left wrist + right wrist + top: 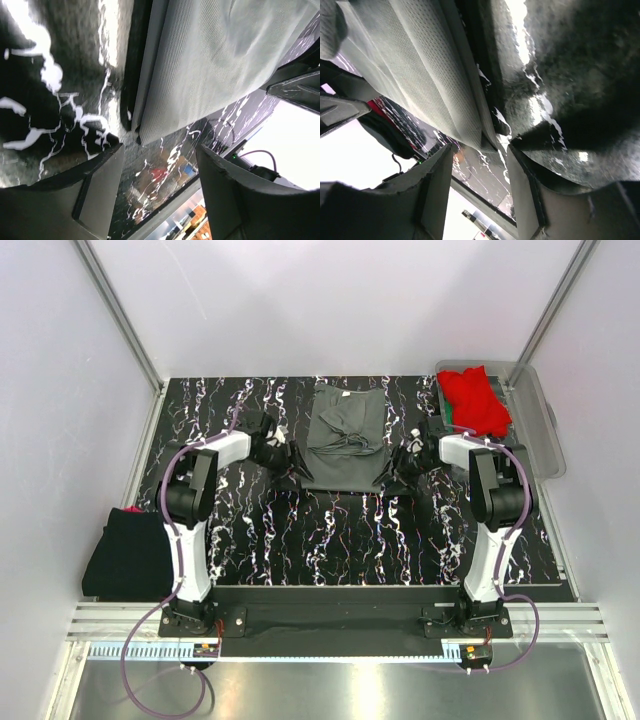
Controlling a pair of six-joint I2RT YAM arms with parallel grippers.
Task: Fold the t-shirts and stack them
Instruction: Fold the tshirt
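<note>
A dark grey t-shirt (342, 440) lies partly folded in the middle of the black marbled table. My left gripper (296, 466) is open at its near left corner, low over the table; the left wrist view shows the shirt's corner (200, 85) just beyond the open fingers (102, 190). My right gripper (388, 478) is open at the near right corner; the right wrist view shows the shirt's edge (435, 85) just ahead of the spread fingers (437, 190). A red t-shirt (476, 400) lies in the clear tub (540, 430). A black t-shirt (125, 552) lies at the left.
The tub stands at the table's far right corner. The black shirt hangs off the table's left edge with a bit of red showing at its top. White walls and metal posts enclose the table. A metal rail runs along the near edge.
</note>
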